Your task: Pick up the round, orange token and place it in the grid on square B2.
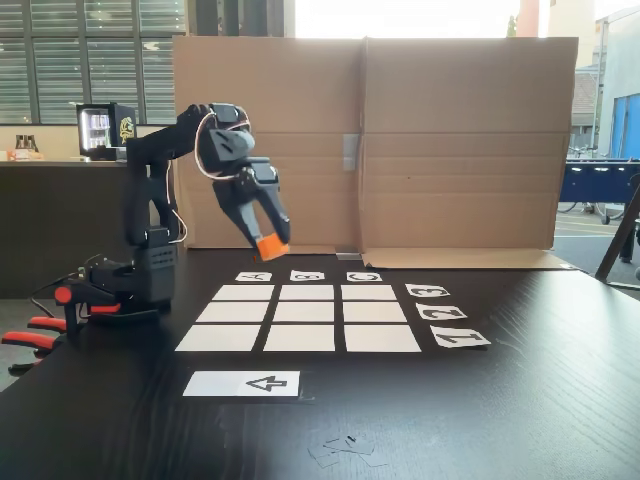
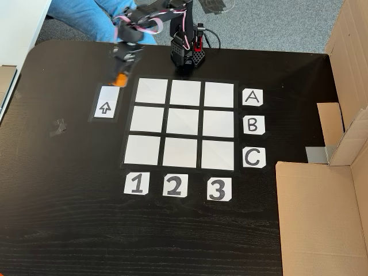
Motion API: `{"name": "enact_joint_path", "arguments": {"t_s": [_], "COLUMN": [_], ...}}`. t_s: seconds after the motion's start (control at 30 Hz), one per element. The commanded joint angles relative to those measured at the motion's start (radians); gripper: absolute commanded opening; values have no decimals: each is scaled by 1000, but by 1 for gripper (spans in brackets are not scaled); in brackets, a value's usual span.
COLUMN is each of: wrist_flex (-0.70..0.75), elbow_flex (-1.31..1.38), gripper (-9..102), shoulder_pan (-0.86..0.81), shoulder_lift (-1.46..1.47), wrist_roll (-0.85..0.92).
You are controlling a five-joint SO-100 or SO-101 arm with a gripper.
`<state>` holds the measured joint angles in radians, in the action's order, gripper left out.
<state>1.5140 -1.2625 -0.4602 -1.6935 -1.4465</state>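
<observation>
My gripper hangs in the air, shut on the round, orange token, which shows between the fingertips. In a fixed view from the front it floats above the table on the near side of the grid. In a fixed view from above, the blurred gripper and the token sit over the top end of the arrow strip, left of the grid. Square B2, the centre cell, is bare white paper.
The black arm base is clamped at the table edge by red clamps. A cardboard wall stands beyond the grid. Letter cards and number cards edge it. A person's blue-clad leg is nearby.
</observation>
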Motion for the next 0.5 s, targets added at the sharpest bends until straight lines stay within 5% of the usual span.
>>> {"name": "enact_joint_path", "arguments": {"t_s": [0.0,0.47], "wrist_flex": [26,-26], "elbow_flex": [-11,-348], "gripper": [-1,-1], "shoulder_pan": [114,373], "shoulder_lift": [-123,-218], "wrist_roll": [-48,-172]}}
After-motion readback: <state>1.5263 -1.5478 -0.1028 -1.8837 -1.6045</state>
